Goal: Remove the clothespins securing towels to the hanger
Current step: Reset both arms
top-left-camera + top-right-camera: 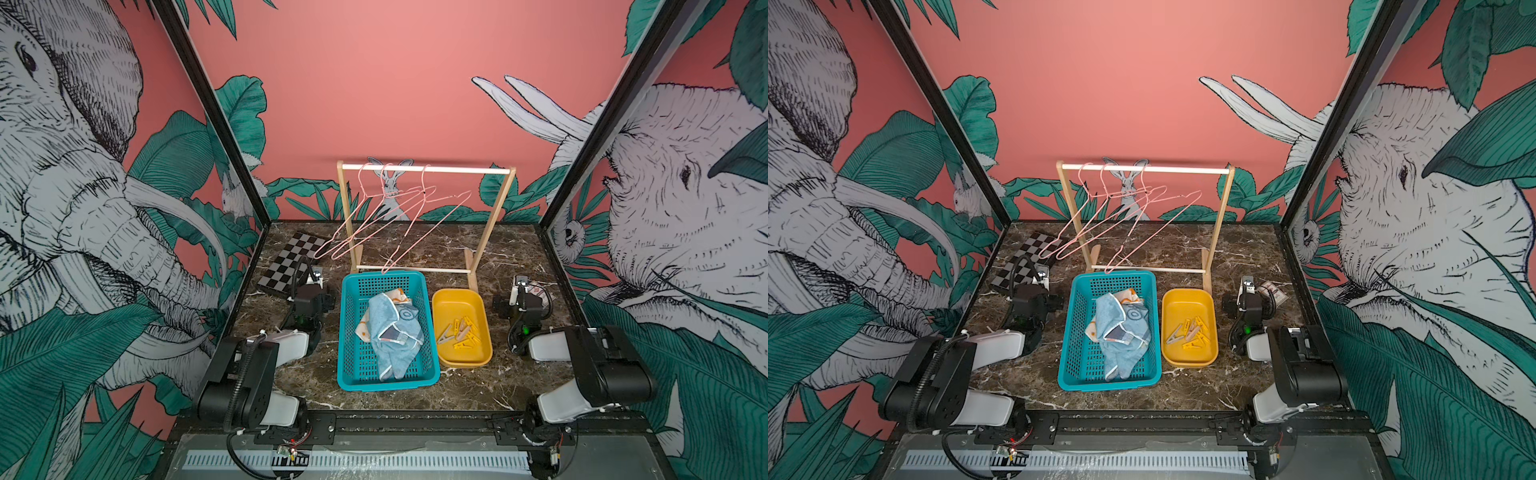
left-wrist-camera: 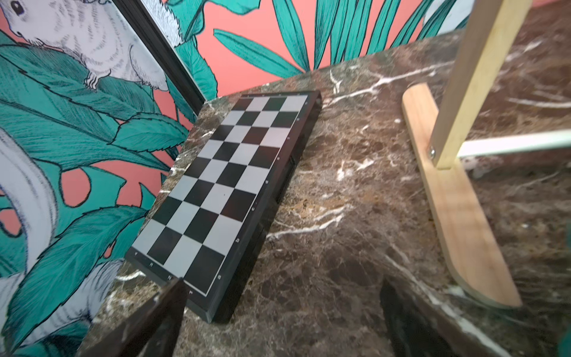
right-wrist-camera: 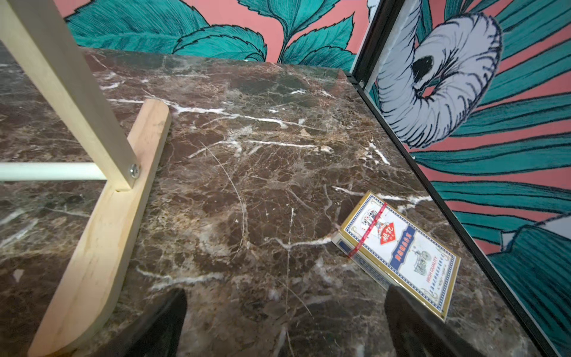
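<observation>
Beside the basket (image 1: 349,316) of towels (image 1: 395,336), clothespins (image 1: 461,332) lay in a tray (image 1: 457,303), hangers (image 1: 390,194) bare; left end effector (image 2: 281,321) and right end effector (image 3: 289,321) gaped empty; task seemed done.

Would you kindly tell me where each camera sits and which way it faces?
Top views: high above the arm bases, looking down and back over the table, rack, blue basket and yellow tray; left arm and right arm show in both.
Left wrist: low on the left arm, facing the chessboard and a rack foot; its fingertips show, apart.
Right wrist: low on the right arm, facing the card box and the other rack foot; fingertips show, apart.
Shared: both wrist views catch the rack's lower rail.
</observation>
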Robot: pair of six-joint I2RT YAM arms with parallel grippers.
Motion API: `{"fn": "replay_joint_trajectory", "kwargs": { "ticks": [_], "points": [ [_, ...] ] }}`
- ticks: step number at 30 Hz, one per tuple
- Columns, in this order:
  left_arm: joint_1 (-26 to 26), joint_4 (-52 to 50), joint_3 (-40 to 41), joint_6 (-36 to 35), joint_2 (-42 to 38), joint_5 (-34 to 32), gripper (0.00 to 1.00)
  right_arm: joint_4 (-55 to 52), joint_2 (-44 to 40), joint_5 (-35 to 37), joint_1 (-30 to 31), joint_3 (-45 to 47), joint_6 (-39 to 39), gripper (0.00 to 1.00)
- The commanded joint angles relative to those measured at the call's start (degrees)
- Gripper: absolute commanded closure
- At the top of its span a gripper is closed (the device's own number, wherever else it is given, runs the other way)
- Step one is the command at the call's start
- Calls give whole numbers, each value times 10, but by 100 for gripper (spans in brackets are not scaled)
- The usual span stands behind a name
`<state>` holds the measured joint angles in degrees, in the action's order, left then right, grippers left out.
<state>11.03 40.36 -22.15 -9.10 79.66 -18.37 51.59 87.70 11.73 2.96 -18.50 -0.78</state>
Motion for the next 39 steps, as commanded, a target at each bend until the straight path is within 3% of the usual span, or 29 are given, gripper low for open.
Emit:
{"fn": "replay_joint_trajectory", "kwargs": {
  "ticks": [1,5,12,15,18,24,25,39],
  "points": [
    [-2,9,15,-6,-36,88,0,26,-3,-38,-9,-14,5,1],
    [-2,8,26,-9,-51,168,1,29,-4,-56,-14,-12,7,1],
    [-3,-54,-21,-20,-22,162,1,46,-6,-82,-15,-1,14,1],
    [-8,80,19,-47,-3,100,1,54,-6,-77,-15,4,11,1],
    [-65,138,40,7,23,148,1,55,-6,-75,-16,5,10,1],
    [-73,157,6,-1,103,187,1,51,-6,-75,-16,2,10,1],
    [-81,124,1,6,92,193,0,51,-6,-75,-16,2,9,1],
    [-88,84,-18,25,90,176,0,19,-7,-29,-17,-14,-9,1]
  ]
}}
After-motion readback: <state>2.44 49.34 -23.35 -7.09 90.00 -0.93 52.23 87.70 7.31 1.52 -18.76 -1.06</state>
